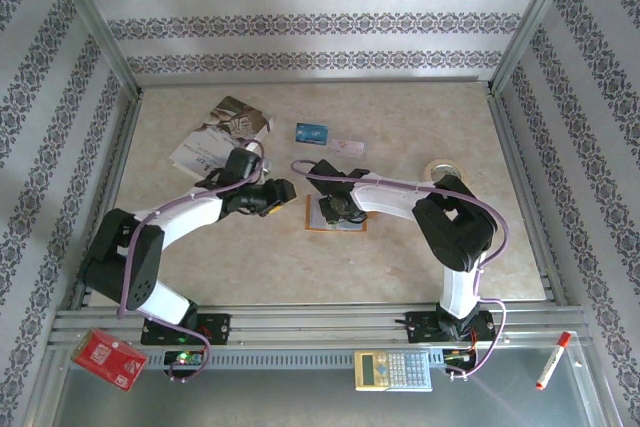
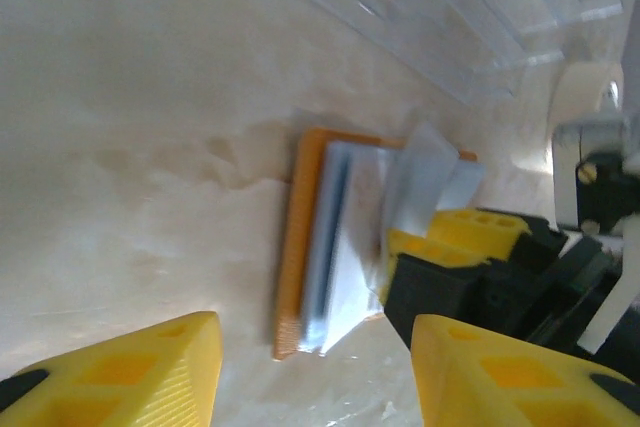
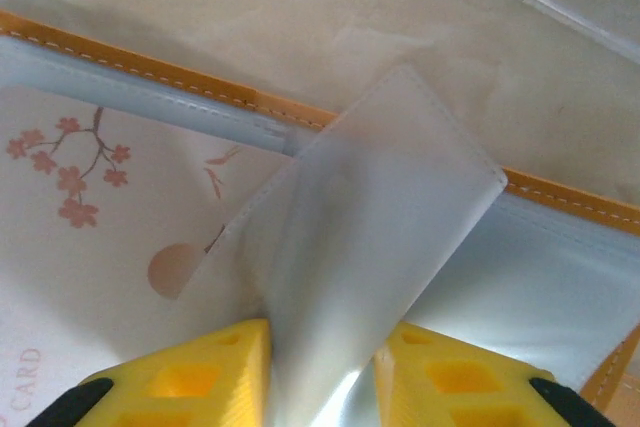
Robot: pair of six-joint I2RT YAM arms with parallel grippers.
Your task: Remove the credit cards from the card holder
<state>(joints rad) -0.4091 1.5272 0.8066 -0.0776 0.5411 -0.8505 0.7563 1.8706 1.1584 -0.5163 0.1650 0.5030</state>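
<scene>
The orange card holder (image 1: 318,224) lies open on the table's middle. My right gripper (image 1: 338,209) is down on it, closing on a frosted plastic pocket leaf (image 3: 380,217) that stands up between its yellow fingertips (image 3: 230,357). A pale credit card with a pink blossom print (image 3: 80,217) sits in the pocket to the left. My left gripper (image 1: 283,194) hovers just left of the card holder (image 2: 300,237), open, nothing between its fingers (image 2: 170,367). A blue credit card (image 1: 312,132) and a pale one (image 1: 347,147) lie flat on the table farther back.
A white glossy booklet (image 1: 215,137) lies at the back left, a tape roll (image 1: 443,169) at the right. On the near metal shelf sit a red packet (image 1: 110,359), a calculator (image 1: 393,370) and a red-capped marker (image 1: 553,360).
</scene>
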